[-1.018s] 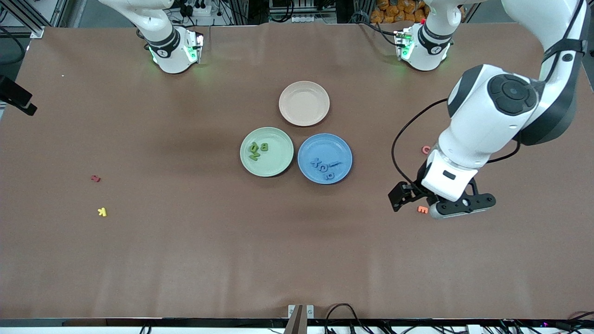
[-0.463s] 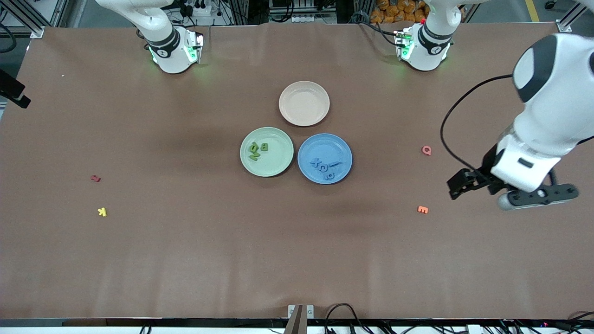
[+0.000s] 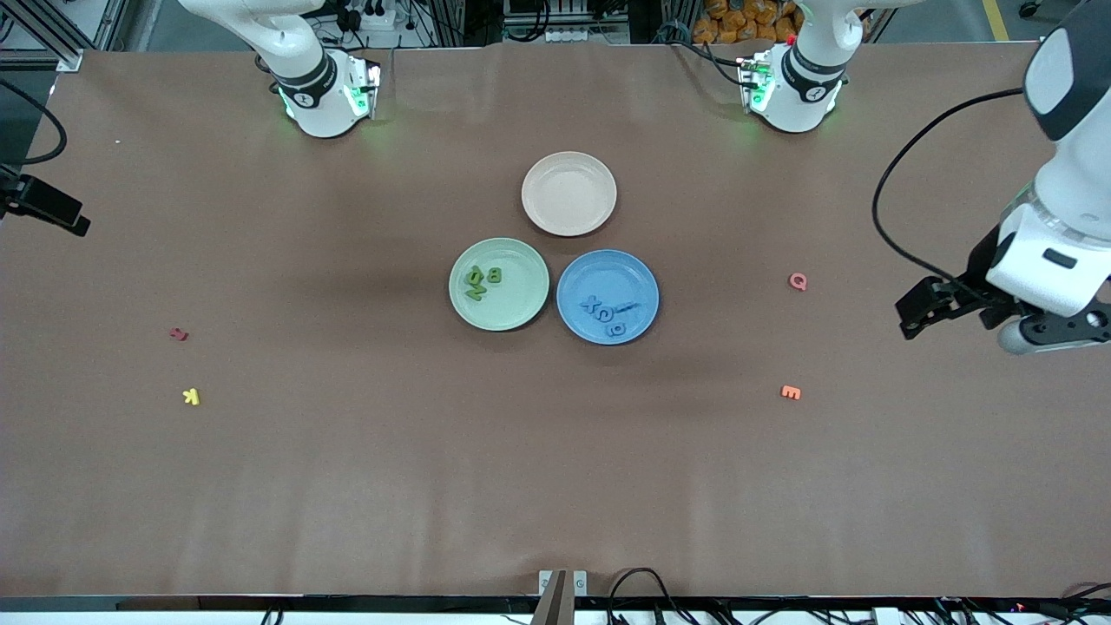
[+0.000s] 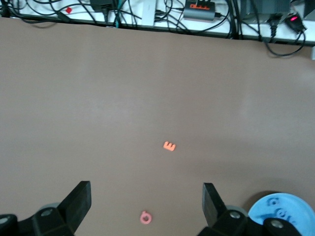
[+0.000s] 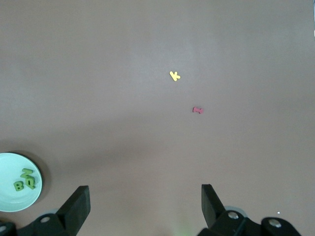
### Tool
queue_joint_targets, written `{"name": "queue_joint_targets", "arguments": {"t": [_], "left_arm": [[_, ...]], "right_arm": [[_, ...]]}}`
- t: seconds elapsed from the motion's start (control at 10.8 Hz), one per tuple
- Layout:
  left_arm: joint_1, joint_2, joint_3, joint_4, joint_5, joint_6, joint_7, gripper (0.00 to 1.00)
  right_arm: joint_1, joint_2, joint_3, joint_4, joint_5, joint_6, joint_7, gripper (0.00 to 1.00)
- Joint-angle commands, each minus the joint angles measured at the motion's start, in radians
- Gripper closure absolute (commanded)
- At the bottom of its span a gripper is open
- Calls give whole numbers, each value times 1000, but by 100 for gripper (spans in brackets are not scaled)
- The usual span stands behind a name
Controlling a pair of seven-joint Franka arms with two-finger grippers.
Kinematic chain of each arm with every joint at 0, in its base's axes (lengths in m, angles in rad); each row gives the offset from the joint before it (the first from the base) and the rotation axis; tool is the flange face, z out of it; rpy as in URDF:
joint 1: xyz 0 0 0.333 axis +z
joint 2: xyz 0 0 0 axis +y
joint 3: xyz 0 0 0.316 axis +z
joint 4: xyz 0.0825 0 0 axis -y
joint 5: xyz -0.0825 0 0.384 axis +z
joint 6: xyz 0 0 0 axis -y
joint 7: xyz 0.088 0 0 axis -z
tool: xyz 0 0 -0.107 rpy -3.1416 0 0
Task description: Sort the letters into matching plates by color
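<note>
Green letters (image 3: 482, 281) lie together in the pale green plate (image 3: 521, 304) at the table's middle. Beside it, toward the left arm's end, the blue plate (image 3: 638, 278) holds several blue letters (image 3: 605, 311). My left gripper (image 3: 924, 308) hangs open and empty over bare table near the left arm's end; its wrist view shows its fingers wide apart (image 4: 146, 196) and the blue plate's edge (image 4: 305, 223). My right gripper (image 3: 52, 211) is up at the right arm's edge of the table, open and empty (image 5: 145, 196), with the green plate (image 5: 10, 201) in its wrist view.
An empty beige-pink plate (image 3: 568, 193) sits farther from the camera than the two plates. A pink Q (image 3: 798, 281) and an orange E (image 3: 790, 392) lie toward the left arm's end. A red letter (image 3: 179, 333) and a yellow K (image 3: 191, 397) lie toward the right arm's end.
The left arm has swung away from over the orange E toward its own end of the table. The right gripper has shifted a little at the table's edge.
</note>
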Motion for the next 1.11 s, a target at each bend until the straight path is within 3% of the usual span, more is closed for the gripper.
{"name": "queue_joint_targets", "arguments": {"t": [0.0,0.37,0.56,1.02], "left_arm": [[-13,-114,42,-120,-15,-12,46,0],[-19,-188,95,-200,-39,-12,60,0],[-23,-223,146,-254,-137,1,67,0],[-23,-319,151,-415,-141,65,104,0]], "right_arm": [[7,-13,-13,-53,12,66,-12,0],[9,-12,-13,-61,12,79,-12,0],[10,-12,-13,-62,12,89,-12,0],[18,5,-13,-64,12,119,-10,0]]}}
